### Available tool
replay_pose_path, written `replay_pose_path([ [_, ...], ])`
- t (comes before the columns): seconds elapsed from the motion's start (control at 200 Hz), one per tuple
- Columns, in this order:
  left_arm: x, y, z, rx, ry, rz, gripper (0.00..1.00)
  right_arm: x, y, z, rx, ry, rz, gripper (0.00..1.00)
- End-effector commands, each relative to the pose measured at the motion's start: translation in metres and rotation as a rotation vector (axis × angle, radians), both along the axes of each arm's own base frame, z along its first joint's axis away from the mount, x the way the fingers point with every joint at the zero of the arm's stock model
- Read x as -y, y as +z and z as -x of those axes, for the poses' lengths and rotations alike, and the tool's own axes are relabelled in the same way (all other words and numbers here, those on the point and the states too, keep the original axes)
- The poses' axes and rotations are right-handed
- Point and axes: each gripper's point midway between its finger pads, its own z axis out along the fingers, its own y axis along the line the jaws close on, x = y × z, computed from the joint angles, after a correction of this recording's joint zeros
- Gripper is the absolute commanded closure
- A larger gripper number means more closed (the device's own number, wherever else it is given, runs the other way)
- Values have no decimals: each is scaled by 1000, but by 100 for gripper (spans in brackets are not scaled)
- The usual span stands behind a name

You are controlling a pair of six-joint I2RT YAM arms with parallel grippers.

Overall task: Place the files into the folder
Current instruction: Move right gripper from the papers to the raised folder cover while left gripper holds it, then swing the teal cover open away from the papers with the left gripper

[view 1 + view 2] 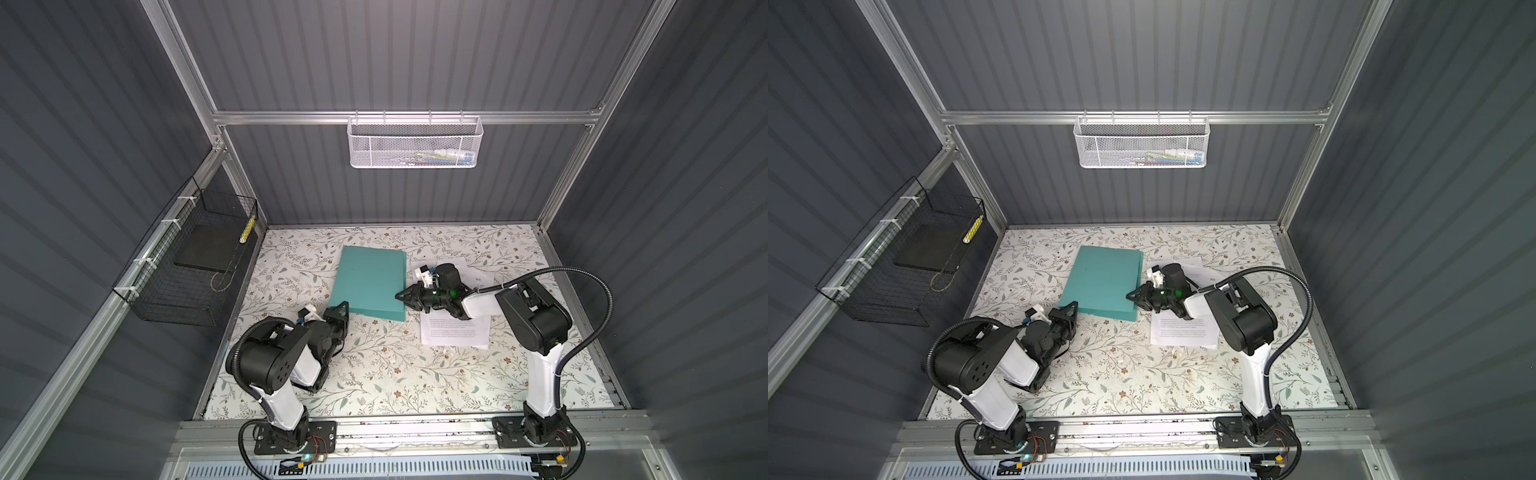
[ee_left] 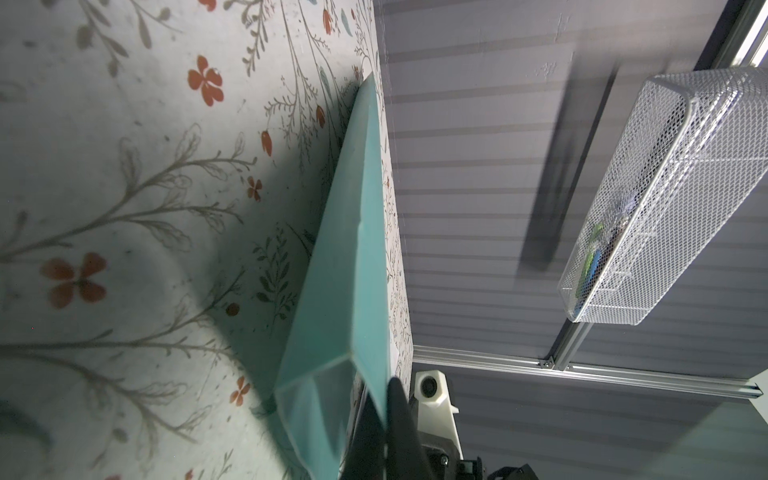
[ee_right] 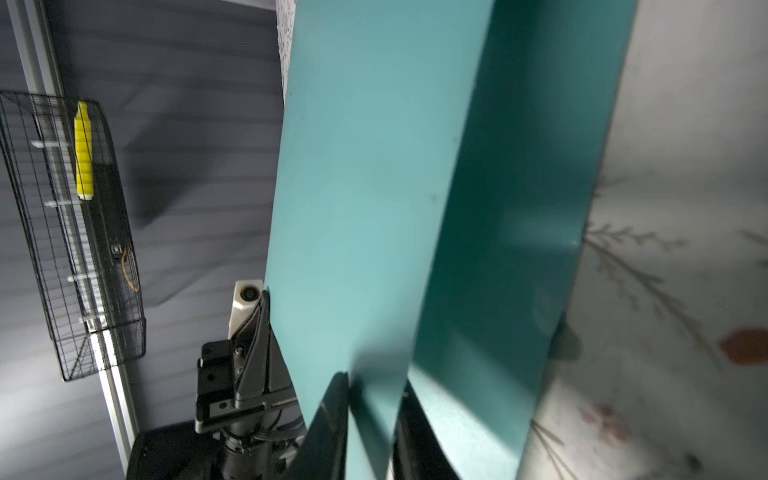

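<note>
Right, both claws are on the folder (image 1: 370, 282). The left claw (image 1: 338, 311) is clenched on one corner of it, as far as the left wrist view shows. The right claw (image 1: 401, 296) pinches the edge of the top cover (image 3: 365, 208); in the right wrist view the teal runs straight in between its fingers (image 3: 332, 415).

So the folder rests on the table (image 1: 374, 374) between the two claws. The sheets (image 1: 455, 332) lie just behind the right claw, partly under its wrist and outside the folder.

Here's the danger, I'd say: that cover looks thin and slick, so a shallow pinch could let it slide out as it lifts. If the claws pull against each other it may crease, or the whole folder may skid onto the sheets.

The folder itself is plain, matte and teal-green. It gapes in a narrow wedge at the right claw and is darker inside, with no clip in sight.
</note>
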Motion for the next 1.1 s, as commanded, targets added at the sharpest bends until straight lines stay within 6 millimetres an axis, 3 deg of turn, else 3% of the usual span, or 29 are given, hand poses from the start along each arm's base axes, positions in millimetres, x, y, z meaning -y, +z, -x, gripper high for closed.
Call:
replay_pose_path([
  [0.0,10,4,6,17,-90,-53,100,-7,9,-2,23,22,-27,100],
  [0.055,10,-3,8,-23,-124,-87,99,-8,12,-3,28,23,-27,100],
  [0.08,10,-8,10,-47,-139,-108,91,-7,13,-3,31,23,-26,100],
  [0.135,16,-12,11,-91,-198,-165,63,-8,17,-3,35,24,-24,100],
  [0.17,18,-18,12,-141,-237,-218,10,-7,20,-3,36,23,-20,100],
  [0.19,21,-19,13,-169,-266,-260,1,-7,21,-2,35,22,-17,100],
  [0.285,19,-20,19,-342,-389,-580,0,-4,30,-1,39,18,-10,100],
  [0.395,9,-2,29,-347,-417,-825,0,-1,41,1,40,5,4,100],
  [0.46,7,5,33,-302,-417,-858,0,1,47,1,33,-7,17,100],
  [0.535,-17,-5,43,-438,-299,-830,0,4,54,-1,19,-31,43,100],
  [0.671,2,-15,53,-481,-479,-844,0,5,68,3,23,-11,63,100],
  [0.741,3,-18,59,-499,-505,-869,0,6,72,5,24,-9,72,100],
  [0.876,-9,9,76,-400,-432,-1088,1,8,81,7,35,-11,77,100],
  [0.926,-21,16,81,-422,-400,-1145,1,7,84,7,31,-8,87,100],
  [1.021,-33,24,85,-427,-391,-1218,10,3,93,9,24,2,103,100],
  [1.096,-30,28,86,-387,-407,-1250,16,-1,101,10,17,3,112,100],
])
